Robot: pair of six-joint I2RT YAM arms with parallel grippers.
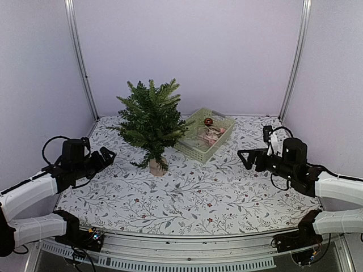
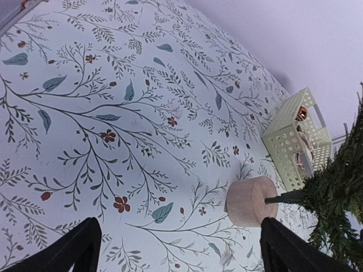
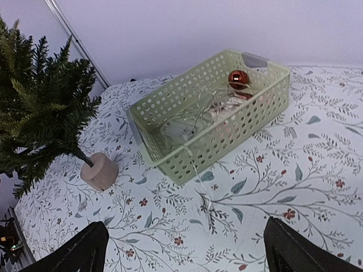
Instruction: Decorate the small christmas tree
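The small christmas tree (image 1: 150,122) stands upright on its tan cylindrical base (image 1: 156,166), left of the table's middle; the base (image 2: 251,201) and the tree (image 3: 39,107) show in both wrist views. Right of it sits a pale green perforated basket (image 1: 191,144) holding a red bauble (image 3: 238,78) and a tangle of thin wire lights (image 3: 187,127); one wire (image 3: 199,178) trails over the basket's front wall onto the cloth. My left gripper (image 1: 108,155) hangs open at the left, well short of the tree. My right gripper (image 1: 245,157) is open at the right, nothing between its fingers.
A floral-patterned cloth (image 1: 187,192) covers the table. Lilac walls with metal corner posts (image 1: 79,56) close in the back and sides. Black cables loop from both wrists.
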